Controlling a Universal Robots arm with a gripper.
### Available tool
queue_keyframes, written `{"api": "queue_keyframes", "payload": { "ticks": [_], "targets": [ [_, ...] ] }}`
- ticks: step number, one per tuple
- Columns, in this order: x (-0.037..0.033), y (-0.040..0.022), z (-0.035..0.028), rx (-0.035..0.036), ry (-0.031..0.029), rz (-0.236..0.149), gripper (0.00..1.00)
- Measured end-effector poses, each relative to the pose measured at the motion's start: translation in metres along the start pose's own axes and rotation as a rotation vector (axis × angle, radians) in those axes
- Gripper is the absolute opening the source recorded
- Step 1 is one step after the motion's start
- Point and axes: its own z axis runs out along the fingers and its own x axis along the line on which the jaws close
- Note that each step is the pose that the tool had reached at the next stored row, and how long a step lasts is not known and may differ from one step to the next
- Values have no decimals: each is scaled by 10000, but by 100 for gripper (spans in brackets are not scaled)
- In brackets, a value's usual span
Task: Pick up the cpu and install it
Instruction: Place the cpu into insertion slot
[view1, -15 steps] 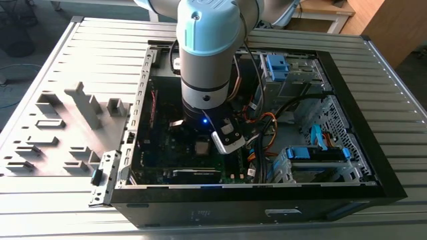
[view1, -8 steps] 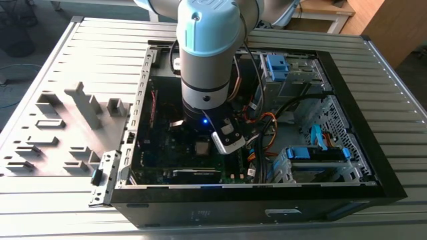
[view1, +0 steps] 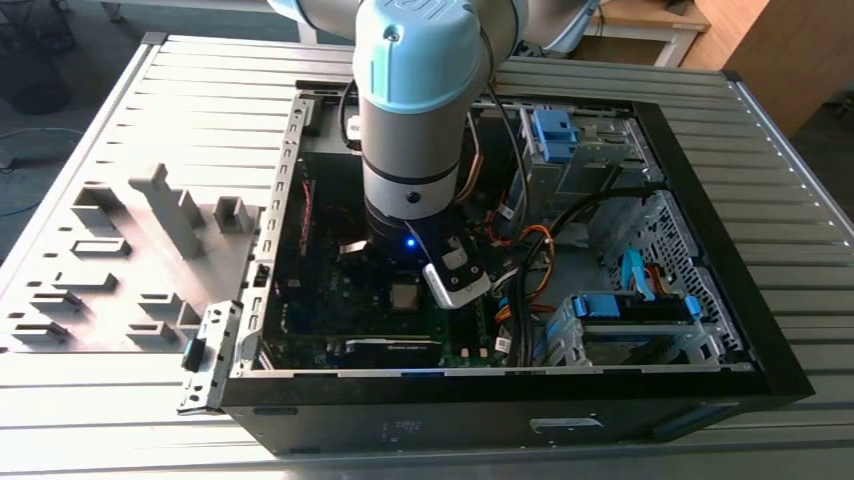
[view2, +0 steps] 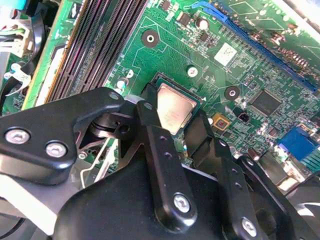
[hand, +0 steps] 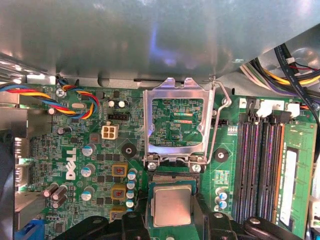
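The cpu (hand: 171, 205), a small square chip with a dull silver top, sits low over the socket on the green motherboard (view2: 220, 30). My gripper (view2: 175, 120) straddles it, and its black fingers (view2: 150, 125) stand part open beside two opposite edges of the chip. The socket's metal load plate (hand: 175, 125) stands flipped open just beyond the chip, with its wire lever (hand: 220, 120) raised beside it. In the exterior view the arm (view1: 414, 120) reaches straight down into the open computer case (view1: 694, 330), and the cpu (view1: 404, 295) shows as a small pale square beneath the wrist.
Dark memory slots (hand: 260, 165) run close beside the socket. Coloured cable bundles (hand: 75, 100) and capacitors (hand: 120, 180) crowd the board. Blue-tabbed drive cages (view1: 627, 310) and loose cables fill the case on the exterior view's right. Grey fixture blocks (view1: 147, 230) stand on the slatted table.
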Motion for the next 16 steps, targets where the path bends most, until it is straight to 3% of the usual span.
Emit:
{"api": "queue_keyframes", "payload": {
  "ticks": [5, 6, 16],
  "targets": [
    [0, 0, 1, 1, 0, 1, 47],
    [0, 0, 1, 1, 0, 0, 53],
    [0, -1, -7, 0, 0, 1, 53]
  ]
}}
